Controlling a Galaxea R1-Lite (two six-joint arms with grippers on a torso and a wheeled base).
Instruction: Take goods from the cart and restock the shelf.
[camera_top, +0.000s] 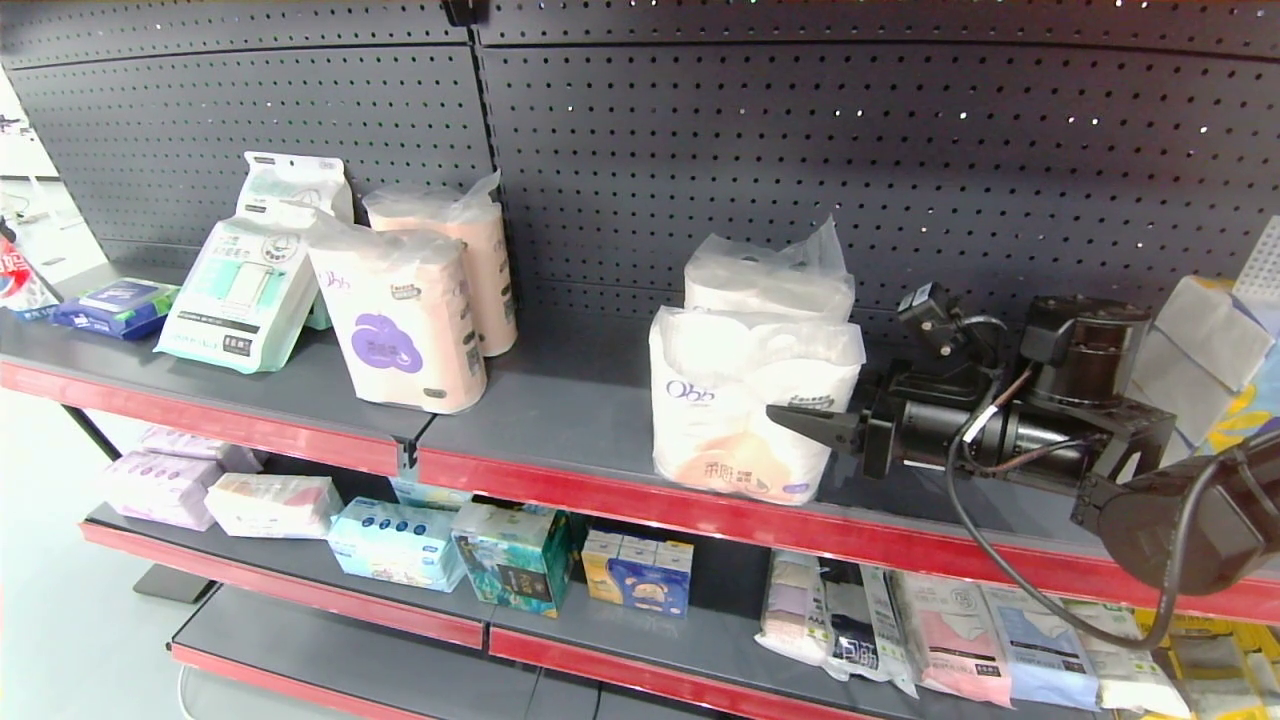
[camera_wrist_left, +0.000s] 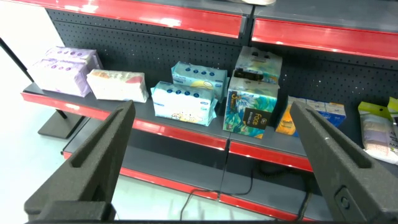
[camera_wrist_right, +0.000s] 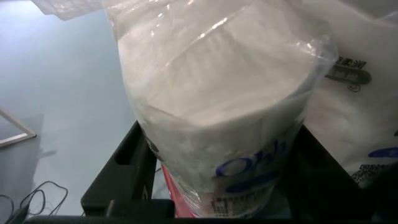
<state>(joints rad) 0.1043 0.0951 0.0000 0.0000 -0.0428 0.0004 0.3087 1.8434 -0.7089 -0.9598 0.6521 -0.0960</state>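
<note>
Toilet paper pack stands on the top shelf, at 3 o'clock from the pink packs, clamped between the right gripper fingers; left gripper fingers spread apart before a lower shelf

Glossy crinkled plastic wraps the tissue pack.

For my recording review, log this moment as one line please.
phase: shelf placement | right gripper: shut on toilet-roll pack, pack standing on top shelf | left gripper: open, facing lower shelf
</note>
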